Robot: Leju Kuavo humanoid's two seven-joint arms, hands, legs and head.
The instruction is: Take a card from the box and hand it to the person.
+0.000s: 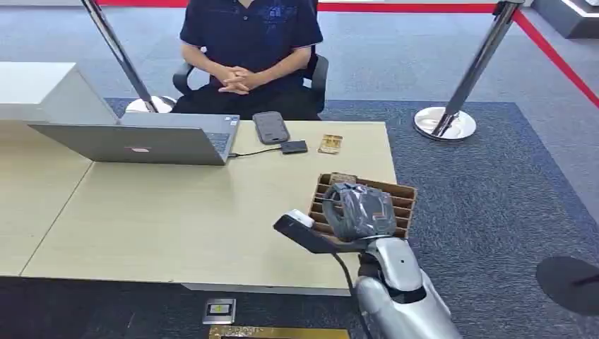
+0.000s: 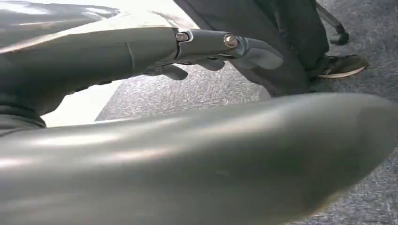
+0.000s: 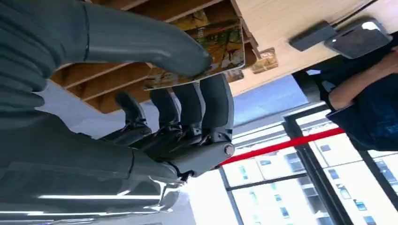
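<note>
One card [image 3: 206, 51] pinched by right hand [image 3: 187, 93] over slotted box [image 1: 402, 205]; lift straight up before reaching toward person [image 1: 247, 35]

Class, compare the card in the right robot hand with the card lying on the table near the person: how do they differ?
The held card is pinched by the right robot hand over the box; the loose card lies flat on the table, untouched. The held card is tilted, the loose card level. Both show yellowish printed faces.
</note>
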